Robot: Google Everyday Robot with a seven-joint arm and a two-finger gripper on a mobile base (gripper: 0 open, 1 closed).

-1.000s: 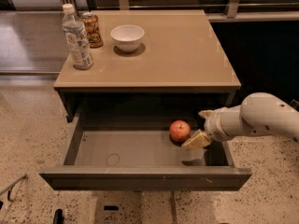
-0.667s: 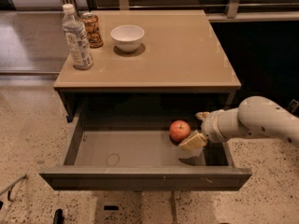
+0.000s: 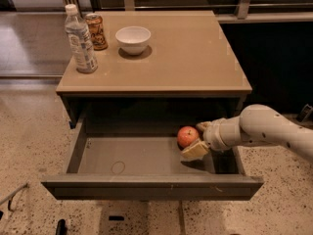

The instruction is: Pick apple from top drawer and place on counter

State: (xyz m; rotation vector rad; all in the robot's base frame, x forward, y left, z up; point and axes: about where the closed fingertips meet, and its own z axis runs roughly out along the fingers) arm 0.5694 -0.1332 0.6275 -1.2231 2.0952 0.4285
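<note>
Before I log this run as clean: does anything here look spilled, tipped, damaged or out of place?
Nothing stands out. The bottle, can and bowl stand upright on the counter; the apple lies in the open drawer, at its right, with the tool right beside it.

gripper (image 3: 197, 139) sits inside the open top drawer (image 3: 137, 156), just beside the apple (image 3: 187, 135).

1. Thick, rounded white arm (image 3: 274, 131) with a smooth, glossy shell.
2. A few small dark dots along that shell.
3. Ringed white wrist collar (image 3: 218, 134).
4. Cream-tan hand (image 3: 195, 141) at the arm's tip, inside the wide grey-brown drawer (image 3: 142, 156), right side.
</note>
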